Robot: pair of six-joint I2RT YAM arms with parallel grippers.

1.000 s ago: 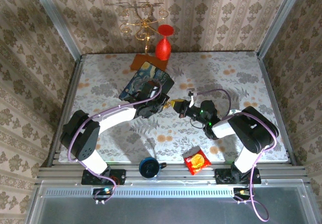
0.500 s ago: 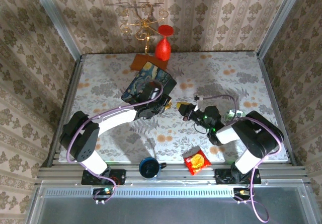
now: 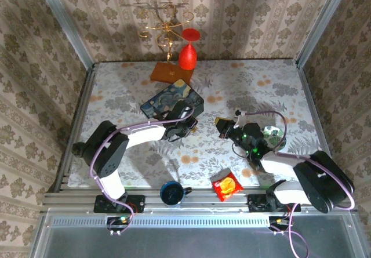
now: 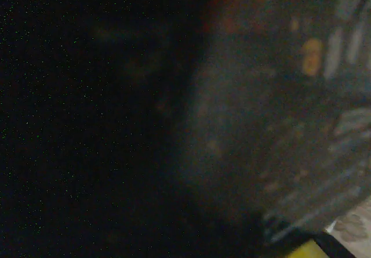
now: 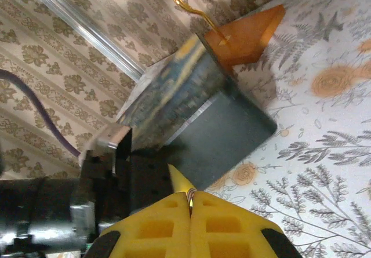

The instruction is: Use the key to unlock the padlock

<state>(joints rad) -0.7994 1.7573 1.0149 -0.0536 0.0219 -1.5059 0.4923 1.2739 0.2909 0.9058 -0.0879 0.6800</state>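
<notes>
The dark-blue painted box (image 3: 172, 98) lies at the table's middle. My left gripper (image 3: 186, 124) presses against the box's near side. The left wrist view is dark and blurred, with the box wall (image 4: 272, 124) close up, so the jaws' state is unclear. The padlock is hidden. My right gripper (image 3: 221, 123) hangs a short way right of the left one. Its yellow pads (image 5: 232, 229) are shut on the key, of which a thin metal ring (image 5: 190, 196) shows. In the right wrist view the box (image 5: 232, 127) and the left gripper's black body (image 5: 133, 177) lie just ahead.
A red goblet (image 3: 188, 52) and a gold wire stand (image 3: 165, 23) on an orange wooden base (image 3: 167, 71) stand at the back. A dark blue cup (image 3: 171, 193) and a red snack packet (image 3: 226, 185) lie near the front edge.
My right gripper has drawn back to the right, away from the left gripper and the box, still pinching the key. The left arm's elbow has swung inward; its gripper stays at the box.
</notes>
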